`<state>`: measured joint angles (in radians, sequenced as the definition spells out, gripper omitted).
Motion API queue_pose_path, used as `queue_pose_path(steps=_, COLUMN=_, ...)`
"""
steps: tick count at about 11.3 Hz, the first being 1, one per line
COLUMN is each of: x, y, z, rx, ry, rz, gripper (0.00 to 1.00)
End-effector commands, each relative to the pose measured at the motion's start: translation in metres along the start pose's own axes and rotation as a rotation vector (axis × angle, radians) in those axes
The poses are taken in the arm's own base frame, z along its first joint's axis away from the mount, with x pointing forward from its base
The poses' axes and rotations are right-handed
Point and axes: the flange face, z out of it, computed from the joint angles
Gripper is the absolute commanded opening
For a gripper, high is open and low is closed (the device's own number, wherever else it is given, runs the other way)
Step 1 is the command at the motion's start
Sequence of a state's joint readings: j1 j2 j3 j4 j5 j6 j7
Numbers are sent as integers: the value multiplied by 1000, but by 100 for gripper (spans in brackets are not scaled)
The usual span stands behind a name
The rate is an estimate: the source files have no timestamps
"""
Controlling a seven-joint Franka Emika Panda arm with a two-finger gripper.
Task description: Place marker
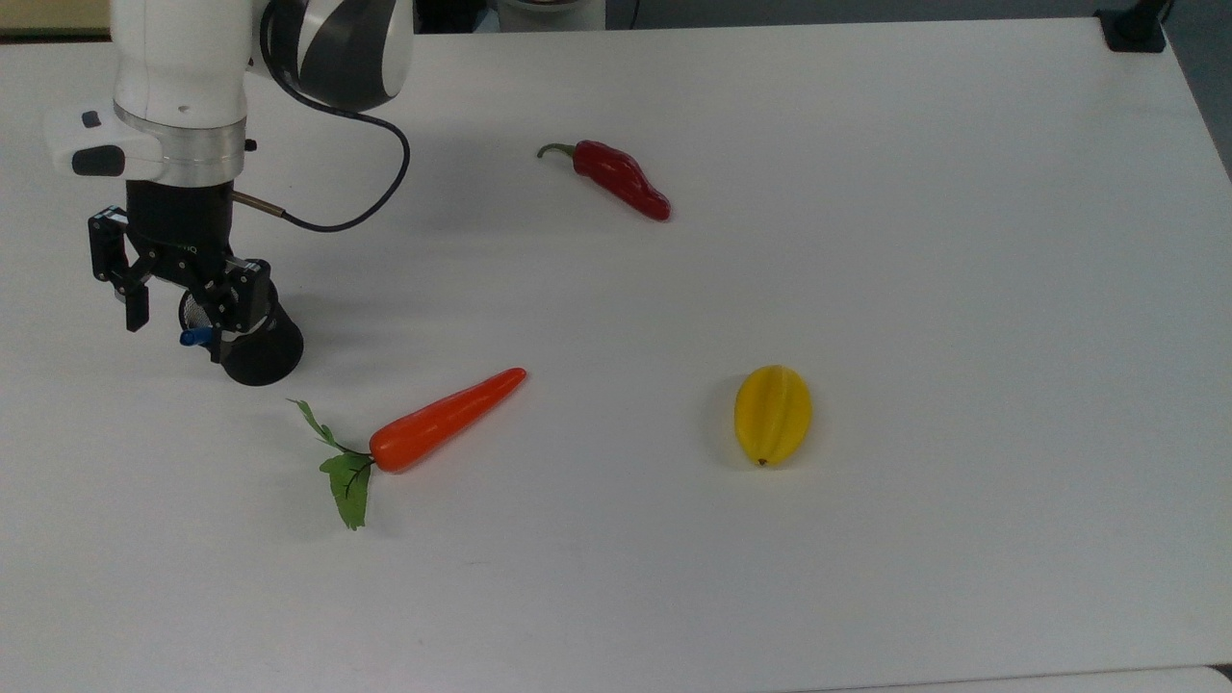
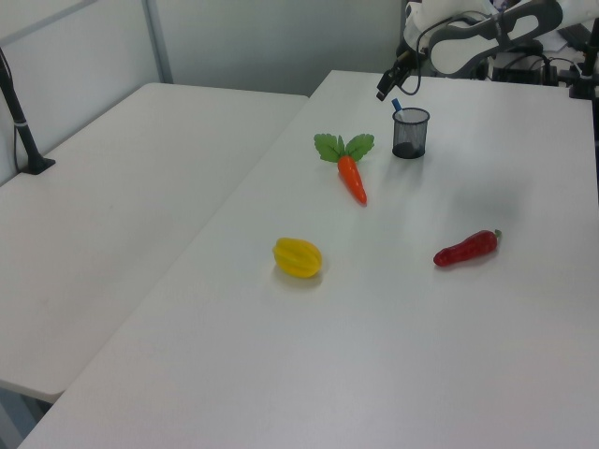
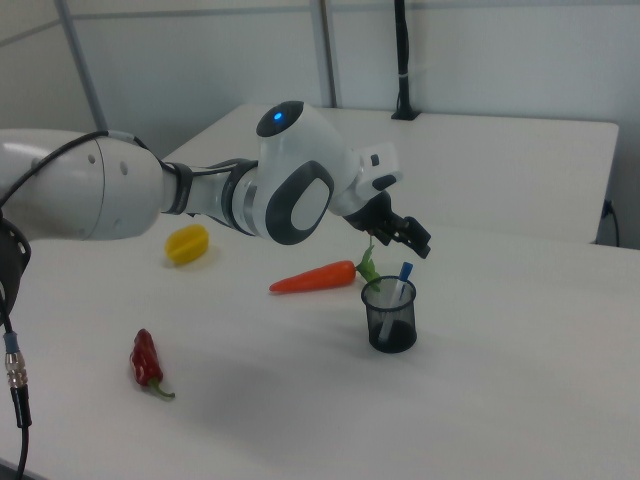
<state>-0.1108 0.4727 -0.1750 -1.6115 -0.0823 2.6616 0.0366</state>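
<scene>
Marker [image 1: 197, 337] stands in the black cup [image 1: 260, 351] in the top view, under our spread, empty gripper [image 1: 178, 318]. Left view: its blue cap [image 2: 397, 103] pokes above the rim. Right view: it leans inside the cup, free of our fingers [image 3: 418, 240].

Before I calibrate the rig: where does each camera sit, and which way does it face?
Top view: high above, looking steeply down on the table; wrist and hand over the mesh cup.
Left view: beyond the starfruit, facing the arm's far end.
Right view: low beside the arm, facing across the chili.
All three share the carrot, cup and marker.
</scene>
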Motion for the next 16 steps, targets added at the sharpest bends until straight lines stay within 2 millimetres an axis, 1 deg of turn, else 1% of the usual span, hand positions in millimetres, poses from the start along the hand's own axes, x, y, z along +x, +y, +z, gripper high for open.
queue_pose_path(steps=1, x=3, y=-23, z=-15, rx=24, ry=23, rz=6, gripper=100)
queue_pose_path(steps=3, x=3, y=-38, z=-29, rx=32, ry=-31, rz=-12, gripper=100)
queue_pose_path(steps=4, x=2, y=-52, z=-41, rx=40, ry=-83, rz=-34, gripper=100)
queue_pose_path(steps=6, x=-6, y=-92, z=-66, rx=63, ry=-197, rz=-89, gripper=100)
queue_pose_path(steps=7, x=-12, y=-111, z=-83, rx=72, ry=-262, rz=-119, gripper=100)
queue_pose_path(steps=8, x=-18, y=-123, z=-97, rx=77, ry=-315, rz=-142, gripper=100)
queue_pose_path(steps=9, x=-23, y=-131, z=-112, rx=81, ry=-364, rz=-166, gripper=100)
queue_pose_path(steps=10, x=-28, y=-141, z=-136, rx=88, ry=-408, rz=-192, gripper=100)
queue_pose_path(steps=11, x=-32, y=-146, z=-148, rx=91, ry=-437, rz=-206, gripper=100)
queue_pose_path(steps=12, x=-37, y=-151, z=-167, rx=96, ry=-473, rz=-226, gripper=100)
queue_pose_path(steps=13, x=-39, y=-149, z=-180, rx=98, ry=-490, rz=-234, gripper=100)
queue_pose_path(steps=14, x=-43, y=-146, z=-191, rx=106, ry=-507, rz=-251, gripper=100)
queue_pose_path(steps=16, x=-57, y=-132, z=-227, rx=148, ry=-527, rz=-309, gripper=100)
